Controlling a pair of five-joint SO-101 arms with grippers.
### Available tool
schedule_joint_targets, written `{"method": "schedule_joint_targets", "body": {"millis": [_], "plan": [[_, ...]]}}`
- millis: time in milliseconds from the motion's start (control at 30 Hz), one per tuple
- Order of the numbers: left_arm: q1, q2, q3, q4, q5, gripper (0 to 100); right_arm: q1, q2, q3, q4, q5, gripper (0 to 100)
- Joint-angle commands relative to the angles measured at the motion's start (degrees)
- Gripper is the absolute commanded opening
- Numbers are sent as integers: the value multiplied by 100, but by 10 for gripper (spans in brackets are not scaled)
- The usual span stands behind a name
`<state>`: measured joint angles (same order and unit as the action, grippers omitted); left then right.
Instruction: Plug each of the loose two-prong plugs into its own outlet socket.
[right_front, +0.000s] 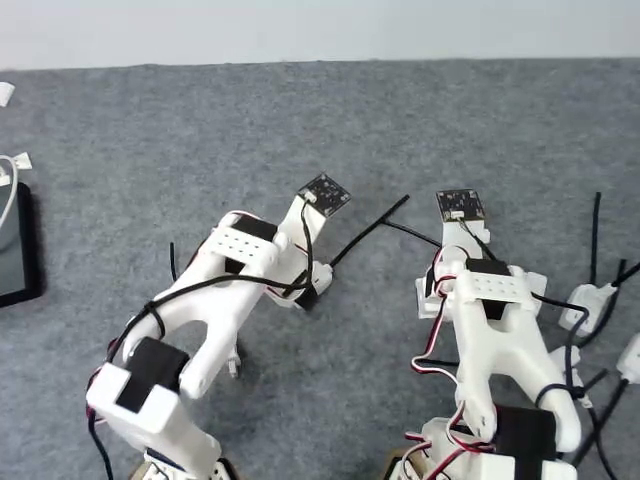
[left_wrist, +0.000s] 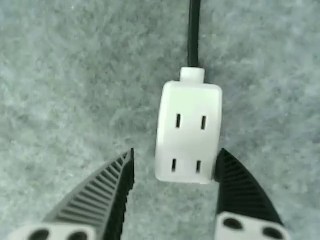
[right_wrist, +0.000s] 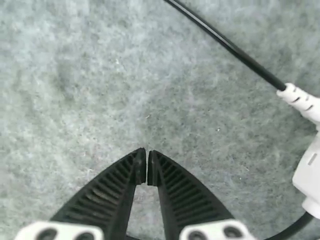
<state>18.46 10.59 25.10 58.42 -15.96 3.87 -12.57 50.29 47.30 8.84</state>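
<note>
The socket (left_wrist: 189, 130) is being straddled by the left tool (left_wrist: 176, 152), spread wide, one finger (left_wrist: 235, 185) touching its corner. The right tool (right_wrist: 147, 155) is being held pinched closed, empty, above the counter (right_wrist: 75, 75). A lopsided squeeze risks the socket being skewed. Plugs (right_front: 585, 300) are lying at three o'clock; a cord (right_front: 370, 230) is being trailed between the arms.

Wide open mat (right_front: 200, 120) lies past the arms. A black cord (right_front: 370, 228) runs between the two arms. White plugs (right_front: 588, 298) and more cords crowd the right edge. A dark screen (right_front: 18, 250) sits at the left edge.
</note>
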Motion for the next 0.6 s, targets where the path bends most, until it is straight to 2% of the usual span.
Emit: {"method": "schedule_joint_targets", "body": {"millis": [0,267,333,433,500,567], "plan": [[53,167,-418,-105,-9,246,-31,13,-325,-75,62,14],[44,949,-1314,431,492,239,-31,13,-325,-66,62,14],[53,1020,-1402,466,686,186,-31,13,-325,-66,62,14],[176,1037,-1429,545,967,15,-31,13,-325,-75,62,14],[308,1037,-1429,782,1284,28,-31,13,-325,-84,62,14],[422,1029,-1437,923,1969,9,-31,13,-325,-84,62,14]]}}
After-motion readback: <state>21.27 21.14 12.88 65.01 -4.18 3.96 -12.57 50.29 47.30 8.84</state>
